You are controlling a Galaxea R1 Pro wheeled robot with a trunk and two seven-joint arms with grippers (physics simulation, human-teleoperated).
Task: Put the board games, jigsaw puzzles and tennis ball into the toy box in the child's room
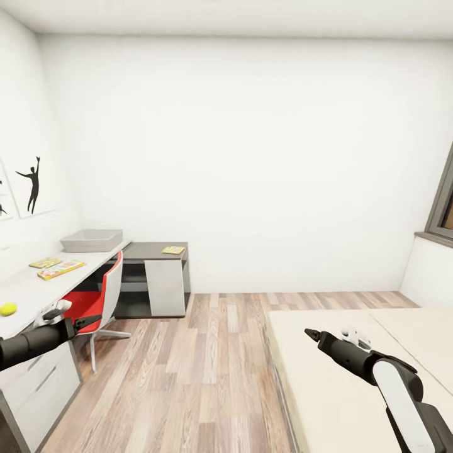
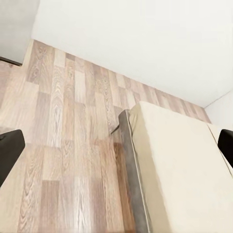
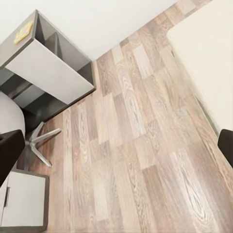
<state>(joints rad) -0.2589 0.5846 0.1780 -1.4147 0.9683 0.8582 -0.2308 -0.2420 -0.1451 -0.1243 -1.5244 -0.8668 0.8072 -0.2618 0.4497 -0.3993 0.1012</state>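
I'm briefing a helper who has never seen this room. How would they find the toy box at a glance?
Start at the long pale table along the left wall, under the black silhouette picture. Follow its top to the far end, where the toy box sits near the corner. It is a shallow light grey bin with sloping sides, bulkier than the flat colourful board game and the small tennis ball nearer the robot.

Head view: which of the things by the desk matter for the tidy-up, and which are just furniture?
Job: toy box, tennis ball, long board game, jigsaw puzzle, second puzzle, table, bed.

Bystanders: red chair, wall picture, window frame.
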